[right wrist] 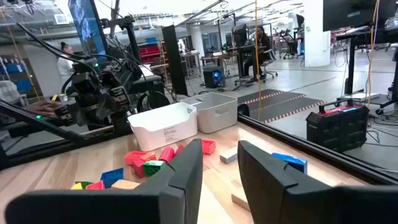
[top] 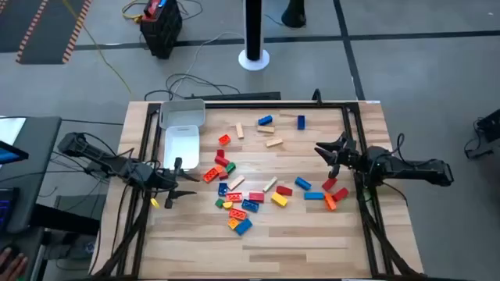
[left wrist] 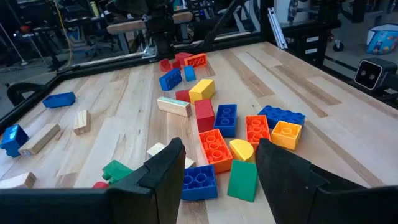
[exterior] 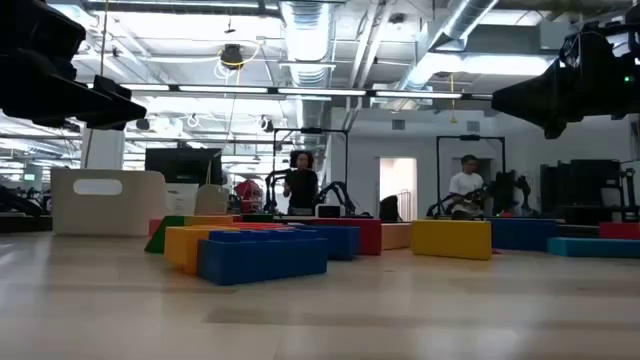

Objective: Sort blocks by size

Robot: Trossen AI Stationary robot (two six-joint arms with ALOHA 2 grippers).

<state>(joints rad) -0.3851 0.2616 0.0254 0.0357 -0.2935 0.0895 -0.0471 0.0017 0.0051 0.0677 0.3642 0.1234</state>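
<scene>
From above, my left gripper point(top: 183, 185) and right gripper point(top: 324, 154) flank the small coloured plastic blocks point(top: 250, 204), jaws spread, empty. That view and my right wrist view reveal two white rectangular trays point(right wrist: 163, 126) standing side by side.

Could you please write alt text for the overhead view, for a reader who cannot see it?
Seen from above, a wooden table holds a scatter of small coloured blocks, with two white trays at its far left corner. The left gripper, open and empty, hovers by the blocks' left edge; the right gripper, also open, hovers above a cluster on the right.
</scene>
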